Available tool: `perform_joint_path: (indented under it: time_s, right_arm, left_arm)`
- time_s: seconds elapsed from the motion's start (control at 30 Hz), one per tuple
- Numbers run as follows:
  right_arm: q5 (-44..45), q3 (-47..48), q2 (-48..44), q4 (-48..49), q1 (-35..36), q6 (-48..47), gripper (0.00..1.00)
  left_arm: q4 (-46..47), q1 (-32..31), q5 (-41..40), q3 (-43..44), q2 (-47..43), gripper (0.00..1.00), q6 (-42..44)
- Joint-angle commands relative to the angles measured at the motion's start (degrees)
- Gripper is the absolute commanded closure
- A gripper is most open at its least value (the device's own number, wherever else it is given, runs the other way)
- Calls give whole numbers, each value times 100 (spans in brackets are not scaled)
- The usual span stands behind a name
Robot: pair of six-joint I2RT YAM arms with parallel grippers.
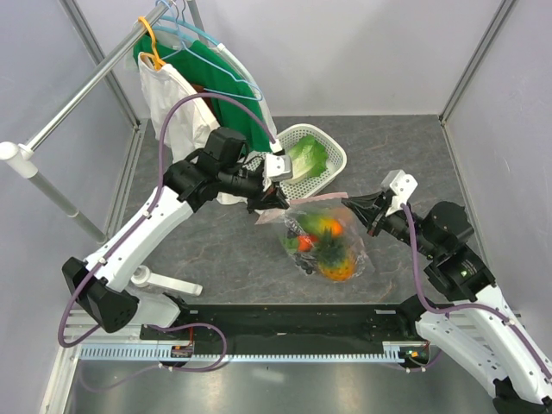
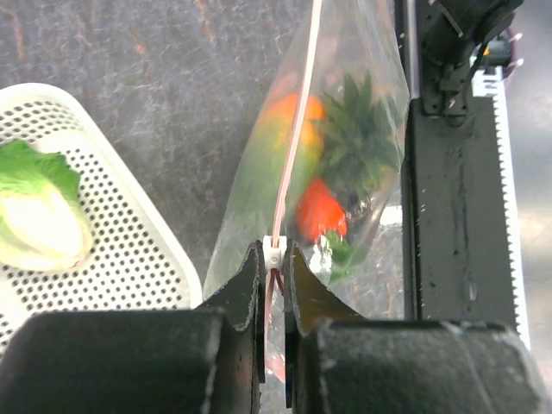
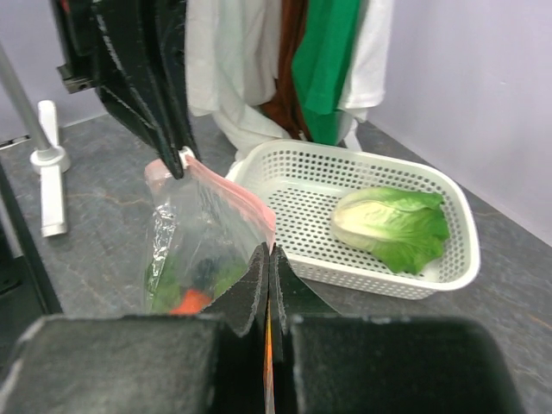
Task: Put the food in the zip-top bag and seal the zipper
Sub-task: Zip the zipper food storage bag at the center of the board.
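A dark grey, marbled counter (image 1: 216, 259) fills a small booth walled with plain pale panels set in metal posts. At the back left, a metal clothes rail (image 1: 95, 78) carries hangers with a white garment (image 1: 177, 103) and a green garment (image 1: 237, 95). Just beside them on the counter stands a white lattice basket (image 1: 335, 148) holding one lettuce (image 1: 306, 159). A black strip and a slotted metal rail (image 1: 259, 349) run along the near edge.

At the centre, the zip-top bag (image 1: 358, 250) is stretched between the two arms. The left gripper (image 1: 274, 205) has its jaws pinched closed on one end of the pink zipper (image 1: 317, 199), at a small white slider. The right gripper (image 1: 352, 204) has its jaws clamped on the other end. The food (image 1: 332, 246), in orange, red and green pieces, lies inside the bag, which sags below the zipper.
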Motion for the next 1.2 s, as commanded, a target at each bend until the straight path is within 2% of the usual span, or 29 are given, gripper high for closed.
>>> perform_joint_path:
  time_s: [0.0,0.47,0.57,0.6,0.63,0.67,0.7,0.73,0.77,0.87,1.0,1.13,1.17]
  right_arm:
    - [855,163,-233,432,-14,-223,100]
    - [1480,84,-453,248,-22,-434,100]
    - [1182,57,-479,239,-22,-381,100]
    - [728,49,-470,213,-22,-381,100]
    - [454,66,-409,152,-22,-416,94]
    - [173,83,-339,81,-22,-590,72]
    - [-395,197,-173,-15,-22,-714,60]
    - [-593,268,-67,-225,-22,-863,50]
    - [-742,347,38,-331,-22,-1082,33]
    - [-955,654,373,-648,-22,-1514,15]
    - [-1305,1014,575,-1000,-22,-2453,10]
    - [-1473,1314,786,-1395,-22,-2736,10]
    - [-1569,1358,830,-1448,-22,-2754,13]
  left_arm:
    - [-378,217,-450,-82,-208,92,531]
    - [-615,559,-724,-389,-436,92,1093]
    - [-633,560,-426,-364,-524,97,1225]
    - [-642,560,-338,-337,-542,98,1243]
    - [-633,533,-258,-233,-507,98,1269]
    - [-624,525,-171,-162,-472,98,1278]
    - [-624,455,-135,-65,-428,98,1287]
    - [-624,402,-109,23,-384,98,1278]
    - [-633,332,-65,224,-297,98,1305]
    - [-624,33,-82,541,-156,98,1471]
    - [-624,-284,-73,893,-6,98,1630]
    - [-615,-644,-152,1087,100,98,1779]
    - [-624,-705,-213,1104,135,98,1753]
